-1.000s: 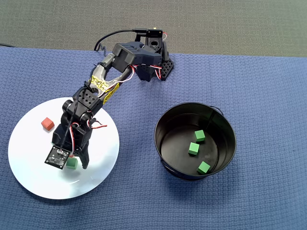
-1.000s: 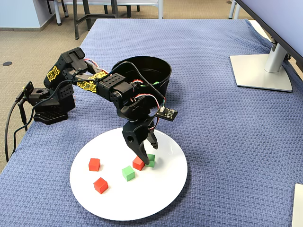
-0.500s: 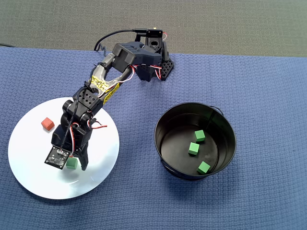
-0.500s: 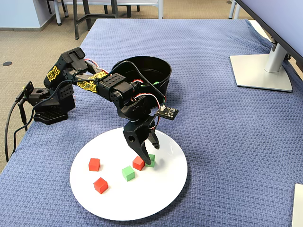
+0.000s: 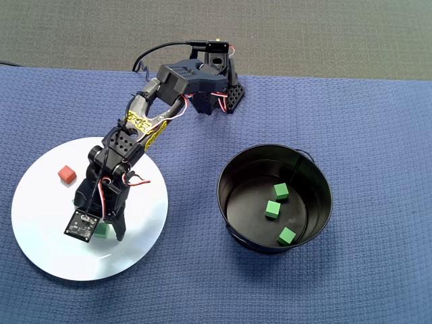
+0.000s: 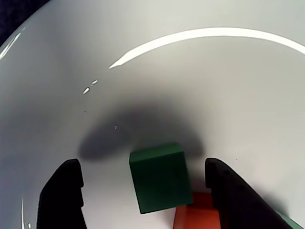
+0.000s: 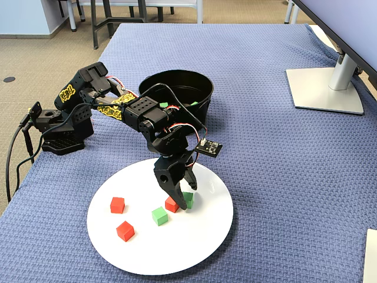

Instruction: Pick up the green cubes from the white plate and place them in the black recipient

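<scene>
Over the white plate (image 7: 200, 247) the gripper (image 7: 181, 196) hangs pointing down, fingers spread apart with nothing pinched. From the wrist view you can see both dark fingertips (image 6: 64, 195) low in the frame with a green cube (image 6: 159, 176) sitting on the plate between them, not touching either one. A red cube (image 6: 198, 214) sits right up against that green one on its near side.

From the fixed view there are two green cubes on the plate: one (image 7: 188, 199) right by the fingertips and another (image 7: 159, 216) just beside the middle red cube (image 7: 171, 204). Two more red cubes (image 7: 117, 204) sit further left on the plate.

Looking from overhead, the black recipient (image 5: 317, 175) sits well apart to the right of the plate on the blue cloth (image 5: 378, 121), and it has three green cubes (image 5: 273, 209) lying on its bottom.
</scene>
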Controlling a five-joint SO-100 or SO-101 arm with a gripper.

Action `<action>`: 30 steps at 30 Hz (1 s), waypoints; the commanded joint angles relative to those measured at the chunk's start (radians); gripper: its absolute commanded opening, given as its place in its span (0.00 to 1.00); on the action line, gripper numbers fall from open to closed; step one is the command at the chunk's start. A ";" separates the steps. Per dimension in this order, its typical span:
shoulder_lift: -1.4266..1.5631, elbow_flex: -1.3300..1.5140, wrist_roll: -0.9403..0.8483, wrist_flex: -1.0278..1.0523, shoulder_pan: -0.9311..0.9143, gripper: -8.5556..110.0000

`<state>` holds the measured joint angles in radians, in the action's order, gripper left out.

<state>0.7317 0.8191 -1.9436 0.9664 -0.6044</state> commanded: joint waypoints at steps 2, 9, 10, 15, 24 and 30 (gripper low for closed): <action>0.015 -0.015 -0.012 -0.026 -0.003 0.27; 0.009 -0.012 -0.009 -0.026 -0.002 0.20; 0.009 -0.011 -0.009 -0.026 -0.002 0.19; 0.003 -0.009 -0.006 -0.029 0.002 0.16; -0.008 -0.009 -0.002 -0.038 0.002 0.11; -0.009 -0.008 0.009 -0.043 0.005 0.07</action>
<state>0.7164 0.8191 -1.9420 0.9480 -0.6029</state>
